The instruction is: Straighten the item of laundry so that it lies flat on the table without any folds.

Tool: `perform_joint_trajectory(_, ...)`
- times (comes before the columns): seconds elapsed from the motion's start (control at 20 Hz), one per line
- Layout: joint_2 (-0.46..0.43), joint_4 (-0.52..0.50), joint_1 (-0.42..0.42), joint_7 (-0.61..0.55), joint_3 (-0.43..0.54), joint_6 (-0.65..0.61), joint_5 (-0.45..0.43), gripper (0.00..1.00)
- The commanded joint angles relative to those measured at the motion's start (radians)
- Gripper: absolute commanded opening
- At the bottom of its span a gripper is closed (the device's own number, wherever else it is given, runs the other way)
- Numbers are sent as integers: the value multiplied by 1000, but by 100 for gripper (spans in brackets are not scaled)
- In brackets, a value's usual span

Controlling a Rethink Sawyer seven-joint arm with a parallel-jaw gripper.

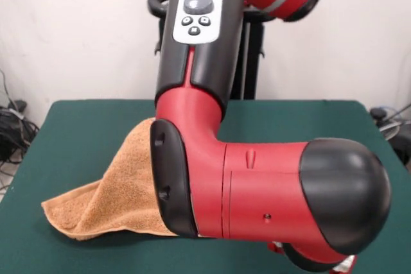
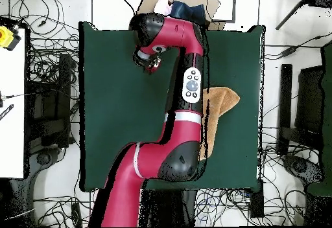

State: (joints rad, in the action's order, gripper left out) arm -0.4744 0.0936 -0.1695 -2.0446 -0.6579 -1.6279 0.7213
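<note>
The orange-tan towel point(image 1: 119, 190) lies rumpled on the green table point(image 1: 77, 133), one end flat near the front-left and the rest rising in folds behind the arm. In the overhead view the towel point(image 2: 222, 101) sits right of the arm on the table point(image 2: 110, 109), and part of it is hidden under the arm. My gripper point(image 2: 148, 61) is at the front side of the table, well apart from the towel, with nothing seen in it. In the front view only a bit of the gripper point(image 1: 347, 265) shows at the bottom edge.
The red arm's elbow point(image 1: 257, 184) fills the middle of the front view and hides much of the table. A cardboard box shows at the table's front edge in the overhead view. Cables lie on the floor around the table point(image 2: 45, 63).
</note>
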Motion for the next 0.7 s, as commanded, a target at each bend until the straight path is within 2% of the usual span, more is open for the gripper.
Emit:
perform_joint_trajectory(0.05,-66,-69,-72,-162,-561,142,413,0)
perform_joint_trajectory(0.2,-73,-72,-100,-132,-724,141,538,0)
perform_joint_trajectory(0.25,-71,-74,-104,-118,-750,130,542,0)
perform_joint_trajectory(0.3,-64,-78,-99,-103,-728,149,496,0)
perform_joint_trajectory(0.35,-54,-86,-90,-95,-680,186,426,0)
perform_joint_trajectory(0.45,-12,-129,-53,-64,-514,266,238,0)
perform_joint_trajectory(0.5,29,-176,-24,-35,-398,288,131,0)
perform_joint_trajectory(0.6,178,-352,50,55,-174,316,-69,0)
perform_joint_trajectory(0.7,374,-610,114,177,-44,356,-199,0)
